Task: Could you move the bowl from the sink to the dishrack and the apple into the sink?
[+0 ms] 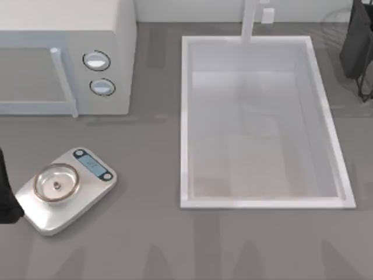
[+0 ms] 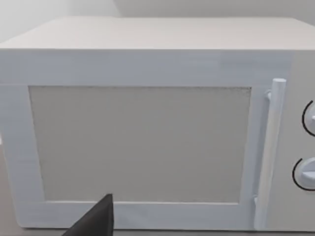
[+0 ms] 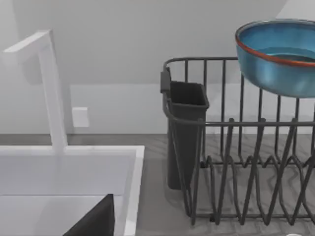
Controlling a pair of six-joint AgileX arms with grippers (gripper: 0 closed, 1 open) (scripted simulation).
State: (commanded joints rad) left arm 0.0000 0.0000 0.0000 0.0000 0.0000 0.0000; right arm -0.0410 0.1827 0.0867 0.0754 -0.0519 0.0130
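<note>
Cannot tell if left gripper (image 2: 94, 220), facing the microwave (image 2: 147, 64), or right gripper (image 3: 94, 220), near the sink (image 1: 262, 203) rim, is spread or pinching. Bowl (image 3: 280, 56) is up at the dishrack (image 3: 236, 162) top; I'd check it seats steady among the wires before hunting the apple.

One sink (image 1: 185, 116), one faucet (image 1: 249, 20). One bowl (image 3: 278, 54), one dishrack (image 3: 236, 162) with one dark cup-like holder (image 3: 183, 132). One microwave (image 1: 116, 35) with two dials (image 1: 96, 60), one handle (image 1: 63, 81). One scale (image 1: 93, 192), one silver pan (image 1: 56, 183) on it.
</note>
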